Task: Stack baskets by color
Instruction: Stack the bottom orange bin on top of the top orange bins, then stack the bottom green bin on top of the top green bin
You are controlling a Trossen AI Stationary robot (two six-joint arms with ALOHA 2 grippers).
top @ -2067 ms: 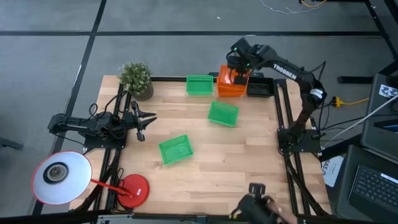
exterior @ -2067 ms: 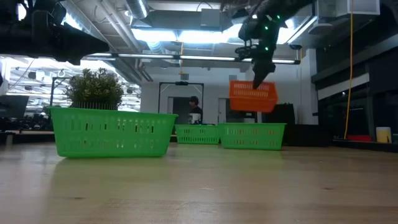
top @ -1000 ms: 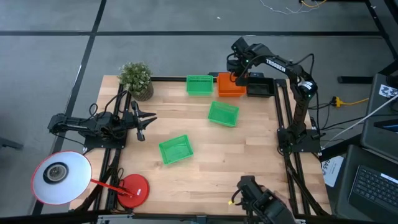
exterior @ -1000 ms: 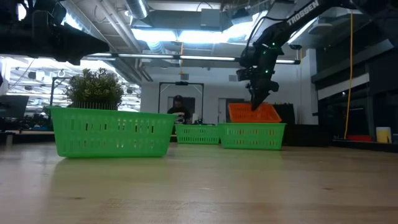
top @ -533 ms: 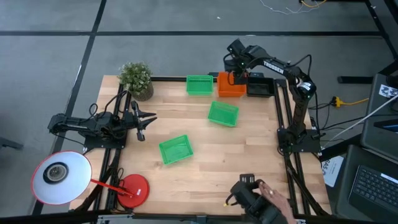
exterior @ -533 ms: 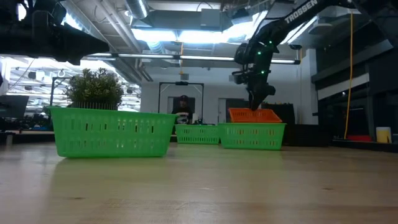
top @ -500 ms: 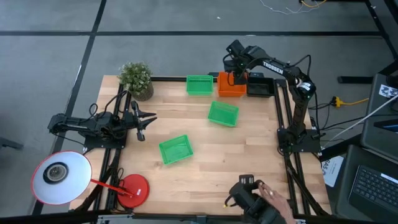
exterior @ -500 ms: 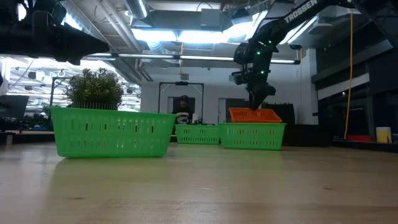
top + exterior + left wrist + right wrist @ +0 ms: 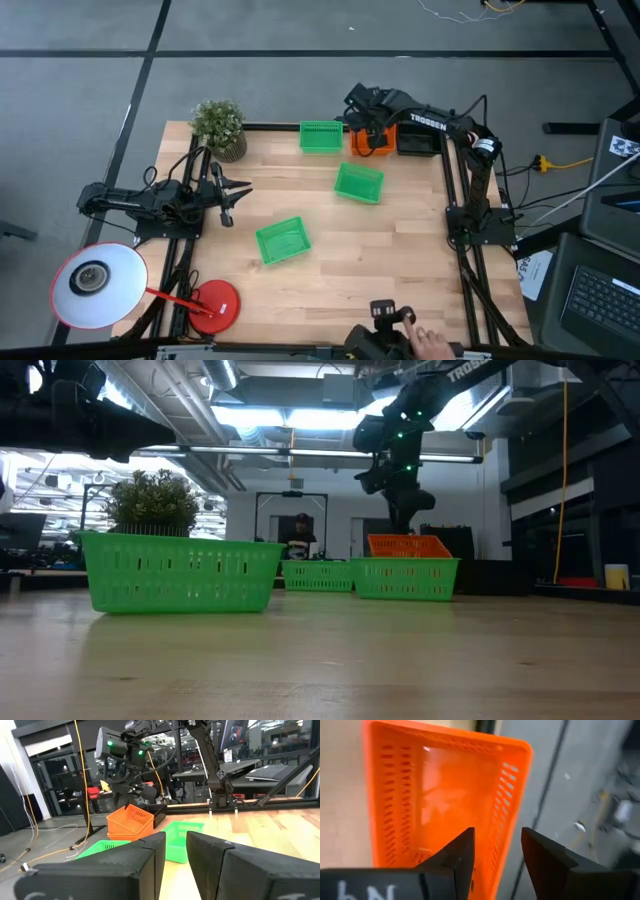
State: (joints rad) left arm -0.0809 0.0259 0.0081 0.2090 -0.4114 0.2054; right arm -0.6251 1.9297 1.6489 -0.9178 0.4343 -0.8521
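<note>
The top orange basket [image 9: 378, 141] rests slightly tilted in the orange stack [image 9: 118, 835] at the table's far edge. My right gripper [image 9: 497, 852] hangs open just above its left end [image 9: 404, 546], touching nothing. Black baskets [image 9: 418, 142] stand right of the orange ones. Three green baskets lie singly on the table: far [image 9: 320, 136], middle [image 9: 358, 183] and near [image 9: 282, 241]. My left gripper [image 9: 228, 200] waits open at the table's left edge.
A potted plant [image 9: 220, 125] stands at the far left corner. A white lamp [image 9: 95, 285] and its red base [image 9: 213, 303] sit at the near left. A person's hand [image 9: 418, 342] with a dark device shows past the near edge. Bare wood lies between the green baskets.
My right gripper has let go of the orange basket, which has settled from a steep tilt onto the orange stack. The gripper has come down a little, swung toward the table's left along the far edge and turned at the wrist.
</note>
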